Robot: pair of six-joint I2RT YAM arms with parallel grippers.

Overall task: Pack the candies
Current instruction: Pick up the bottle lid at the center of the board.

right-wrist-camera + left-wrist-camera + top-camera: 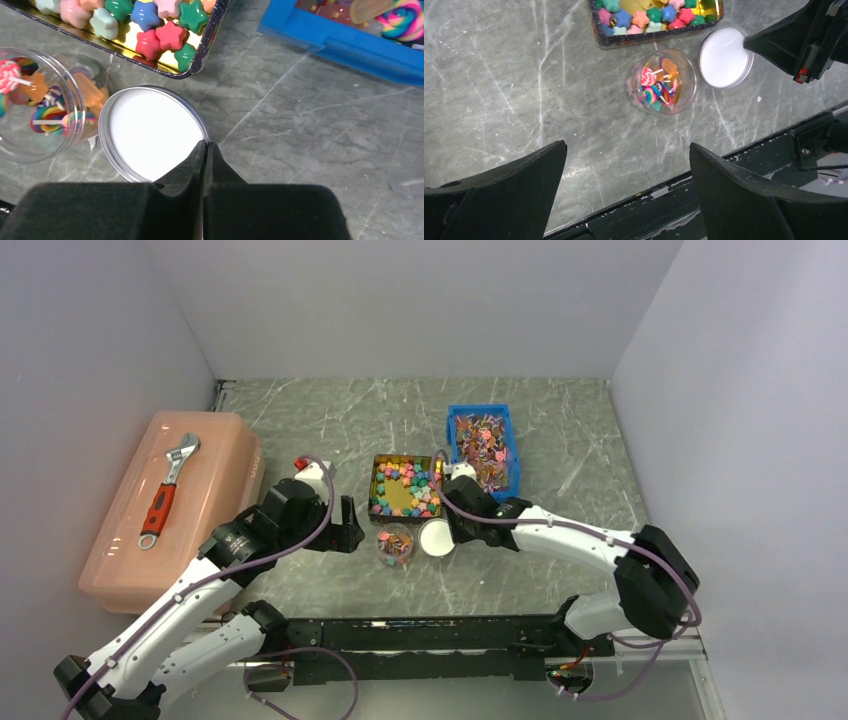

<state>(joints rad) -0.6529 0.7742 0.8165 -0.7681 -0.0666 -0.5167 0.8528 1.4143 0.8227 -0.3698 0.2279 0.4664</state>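
Slippage is the danger: right hand (206,145), clenched at the rim of the round white silver-edged lid (150,132), may pinch nothing; left hand (626,147) hangs released.

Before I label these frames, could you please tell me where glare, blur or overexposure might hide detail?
Top external: even soft light, candies too small to resolve. Left wrist: its own fingers dark and soft-edged, sheen on the table. Right wrist: lid nearly washed out white; gold tin mirrors the candies.
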